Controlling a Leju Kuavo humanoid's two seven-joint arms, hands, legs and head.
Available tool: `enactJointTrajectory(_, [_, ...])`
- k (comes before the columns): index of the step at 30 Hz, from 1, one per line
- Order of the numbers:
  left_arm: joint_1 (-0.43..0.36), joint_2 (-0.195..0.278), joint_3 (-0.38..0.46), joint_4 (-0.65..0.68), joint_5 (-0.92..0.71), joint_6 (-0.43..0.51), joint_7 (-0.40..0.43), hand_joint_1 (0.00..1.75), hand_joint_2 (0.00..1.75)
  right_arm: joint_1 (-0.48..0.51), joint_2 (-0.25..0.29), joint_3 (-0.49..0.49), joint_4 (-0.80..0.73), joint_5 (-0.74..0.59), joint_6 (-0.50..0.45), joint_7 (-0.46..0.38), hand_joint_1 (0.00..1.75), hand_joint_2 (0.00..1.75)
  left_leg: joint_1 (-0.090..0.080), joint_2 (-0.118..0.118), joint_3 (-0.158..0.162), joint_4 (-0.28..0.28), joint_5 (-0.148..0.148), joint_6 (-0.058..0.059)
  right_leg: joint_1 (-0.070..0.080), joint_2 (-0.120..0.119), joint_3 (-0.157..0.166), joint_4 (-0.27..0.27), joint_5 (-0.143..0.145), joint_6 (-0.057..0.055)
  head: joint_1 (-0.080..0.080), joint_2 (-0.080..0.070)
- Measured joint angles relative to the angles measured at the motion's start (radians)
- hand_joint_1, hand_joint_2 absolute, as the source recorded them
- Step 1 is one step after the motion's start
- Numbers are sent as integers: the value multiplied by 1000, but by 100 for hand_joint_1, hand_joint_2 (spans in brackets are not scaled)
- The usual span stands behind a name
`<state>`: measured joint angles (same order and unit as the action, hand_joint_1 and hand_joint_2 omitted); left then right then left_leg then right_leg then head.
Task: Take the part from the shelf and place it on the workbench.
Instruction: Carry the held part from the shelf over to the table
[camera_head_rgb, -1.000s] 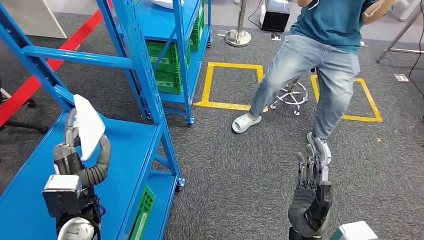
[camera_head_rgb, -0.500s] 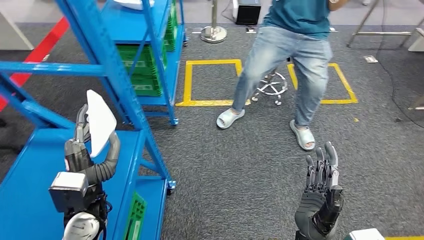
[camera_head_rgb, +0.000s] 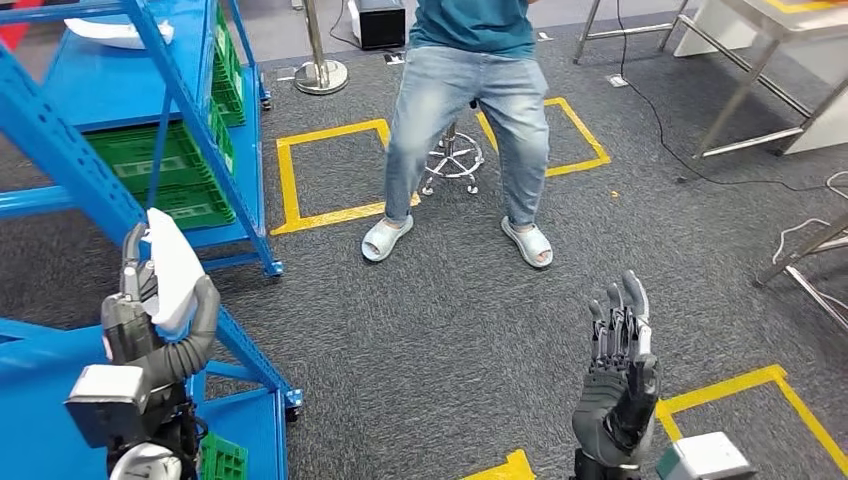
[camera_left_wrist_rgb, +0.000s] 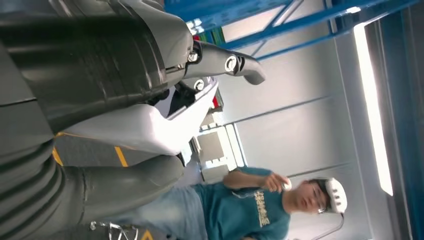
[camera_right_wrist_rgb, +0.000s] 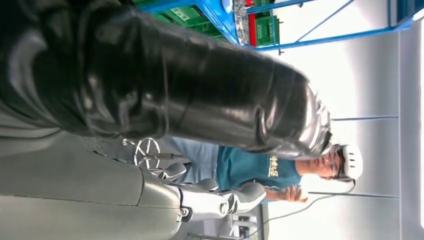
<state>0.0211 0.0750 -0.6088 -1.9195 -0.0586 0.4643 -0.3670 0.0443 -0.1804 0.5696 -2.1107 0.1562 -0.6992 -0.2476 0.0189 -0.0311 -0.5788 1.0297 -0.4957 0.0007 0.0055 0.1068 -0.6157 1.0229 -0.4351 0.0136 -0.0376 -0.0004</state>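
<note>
My left hand (camera_head_rgb: 160, 310) grips a flat white part (camera_head_rgb: 174, 268), held upright in front of the blue shelf (camera_head_rgb: 60, 140). In the left wrist view the same white part (camera_left_wrist_rgb: 150, 125) lies between the thick grey thumb (camera_left_wrist_rgb: 115, 187) and the darker fingers (camera_left_wrist_rgb: 220, 57). My right hand (camera_head_rgb: 620, 370) is raised over the grey carpet with its fingers straight up and nothing in it; the right wrist view shows its dark fingers (camera_right_wrist_rgb: 200, 90) close up.
A person in jeans and a teal shirt (camera_head_rgb: 465, 110) stands ahead beside a stool (camera_head_rgb: 452, 160). Yellow floor squares (camera_head_rgb: 290, 175) mark the carpet. Green crates (camera_head_rgb: 150, 165) sit in the shelf. Metal table legs (camera_head_rgb: 740, 100) stand at the right.
The whole view has swung to the right: the shelf slid left, and table legs came in at the right. My left hand still holds the white part; my right hand stays raised.
</note>
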Motion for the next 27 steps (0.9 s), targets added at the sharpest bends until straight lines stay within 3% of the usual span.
enactJointTrajectory(1, [0,0,0,0,0,0,-2,175,175,2,0,0,0,3,0,2,0,0,0,4,3,-1,3,6,-1,1,-3,-1,1,5,2,0])
enactJointTrajectory(3, [0,0,0,-1,0,0,-4,175,175,3,0,0,0,9,0,6,0,0,1,10,6,-6,9,17,-1,-29,-19,24,-15,14,9,0])
enactJointTrajectory(5, [1,0,0,-2,0,0,-5,175,175,3,0,0,0,13,0,11,0,0,0,16,7,-8,10,25,-2,-76,-65,121,-65,22,24,0])
enactJointTrajectory(7, [2,0,0,-2,0,0,-6,175,175,3,0,0,0,15,0,13,0,0,-4,25,6,-8,9,29,-6,-95,-122,247,-114,25,35,0])
enactJointTrajectory(8, [3,0,0,-2,0,0,-6,175,175,3,0,0,0,15,0,14,0,0,-6,30,6,-8,8,30,-7,-97,-136,277,-118,24,39,0])
enactJointTrajectory(9, [3,0,0,-2,0,0,-7,175,175,3,0,0,0,15,0,15,0,0,-7,33,6,-8,7,31,-7,-97,-133,271,-106,22,43,0])
enactJointTrajectory(12, [2,0,0,-2,1,0,-10,175,175,2,0,0,0,17,0,15,0,0,-10,40,9,-8,5,29,3,-106,-36,83,-29,2,53,0])
enactJointTrajectory(14, [2,0,0,-3,2,0,-11,175,175,-1,0,0,0,20,0,15,0,0,-10,44,7,-7,3,26,13,-116,11,1,-13,-5,56,0])
enactJointTrajectory(17, [2,0,0,-3,5,0,-11,175,175,-2,-1,0,0,21,2,15,0,0,-10,49,3,-2,2,28,15,-112,20,-13,-9,9,55,0])
enactJointTrajectory(21, [0,-1,-1,-7,7,-1,-12,175,175,-4,-1,0,-2,12,12,13,0,0,-12,56,28,-50,23,45,9,-104,28,-39,2,23,44,0])
enactJointTrajectory(23, [-2,-2,-2,-10,8,-2,-12,175,175,-5,-2,0,-4,8,16,10,0,0,-7,68,57,-97,43,49,6,-101,9,-1,-22,28,44,0])
enactJointTrajectory(26, [-3,-2,-1,-10,10,-3,-12,175,175,-3,-4,0,-4,0,17,8,0,0,-6,87,68,-111,47,46,-11,-101,-78,175,-90,42,54,0])
enactJointTrajectory(27, [-3,-3,-1,-10,11,-3,-12,175,175,-2,-5,0,-3,-2,17,8,0,0,-6,94,68,-109,44,43,-18,-102,-95,204,-93,48,56,0])
